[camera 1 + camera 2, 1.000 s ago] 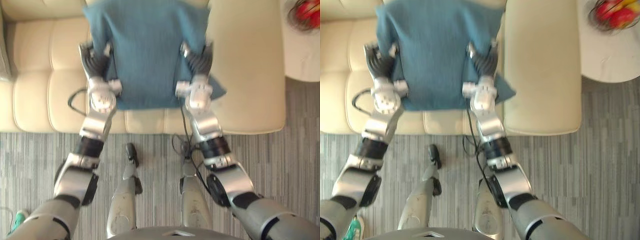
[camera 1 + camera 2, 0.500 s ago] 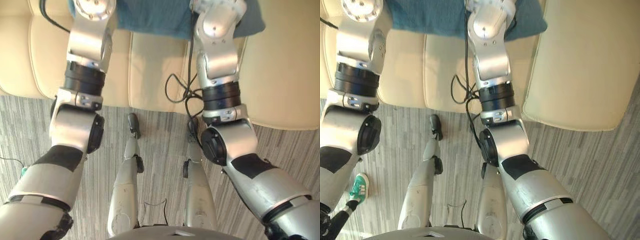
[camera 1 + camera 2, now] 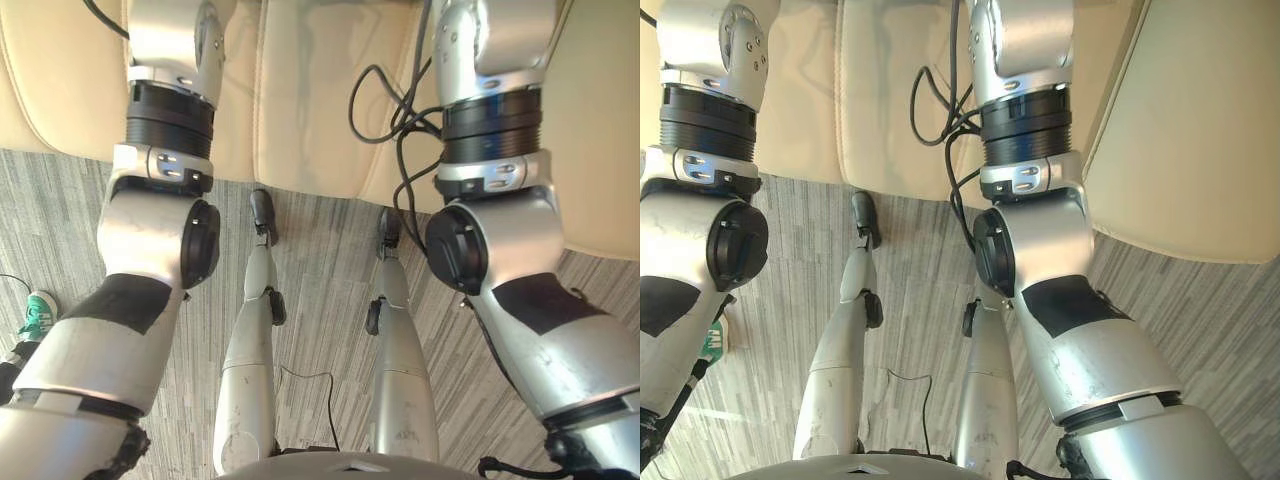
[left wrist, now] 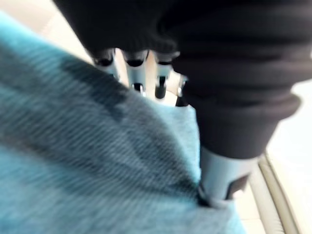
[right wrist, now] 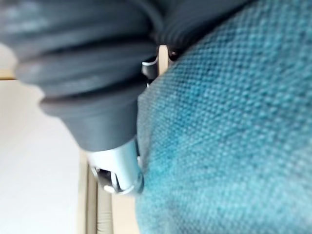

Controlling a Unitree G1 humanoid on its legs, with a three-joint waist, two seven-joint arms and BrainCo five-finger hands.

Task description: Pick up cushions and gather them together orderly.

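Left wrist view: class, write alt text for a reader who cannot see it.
A teal cushion is pinched between the left robot hand's silver fingers and thumb, beside its dark ribbed cover. A cream sofa lies behind.

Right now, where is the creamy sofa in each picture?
Left eye view: sofa across the top, above striped floor.
Right eye view: sofa at top and right side.
Left wrist view: sofa past the blue cushion.
Right wrist view: sofa beside that cushion.
Landmark: floor links eye views, cushion wrist views.
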